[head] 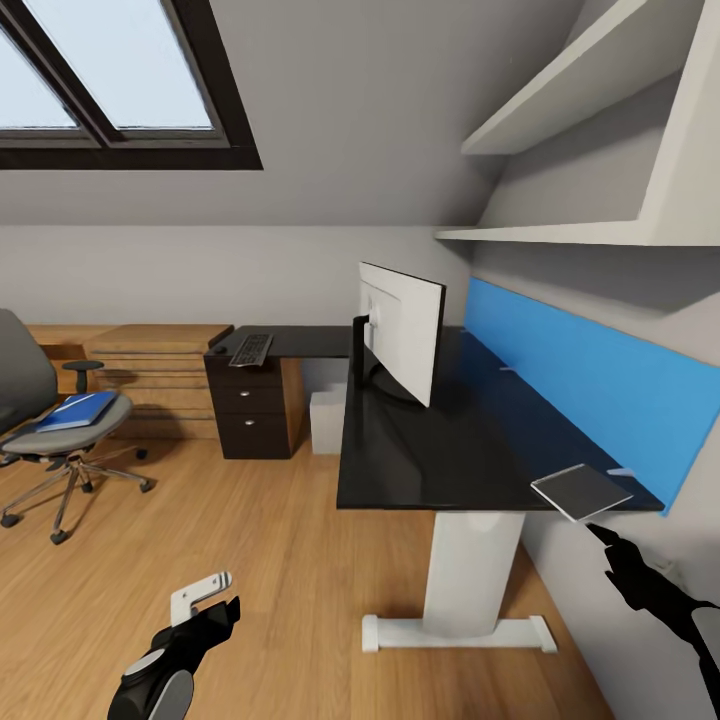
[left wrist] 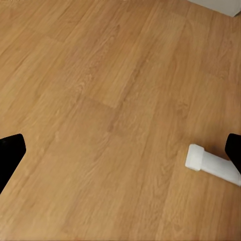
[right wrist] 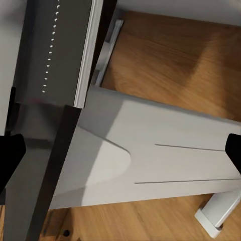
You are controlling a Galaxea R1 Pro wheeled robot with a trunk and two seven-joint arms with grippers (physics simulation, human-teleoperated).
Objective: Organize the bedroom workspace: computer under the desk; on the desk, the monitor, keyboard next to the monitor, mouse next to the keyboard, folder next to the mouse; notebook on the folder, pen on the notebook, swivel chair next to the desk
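Observation:
The black-topped desk [head: 480, 440] carries the monitor [head: 405, 325], with the keyboard [head: 251, 348] and the small dark mouse [head: 218, 350] on its far wing. The pale computer [head: 327, 422] stands under it. At the left, the swivel chair [head: 40, 430] holds the blue folder [head: 75, 410] on its seat. The grey notebook [head: 580, 490] is at the desk's near right corner, and my right gripper [head: 603, 535] sits just below it, open [right wrist: 120, 150]; I cannot tell if they touch. My left gripper [head: 212, 600] hangs open over the floor [left wrist: 121, 150]. The pen is out of view.
A blue wall panel [head: 600, 380] and white shelves [head: 590, 150] line the wall behind the desk. The white pedestal leg [head: 470, 570] and its foot [left wrist: 211, 165] stand between my arms. Low wooden shelving [head: 150, 370] sits at the back left. Open wood floor [head: 260, 560] lies ahead.

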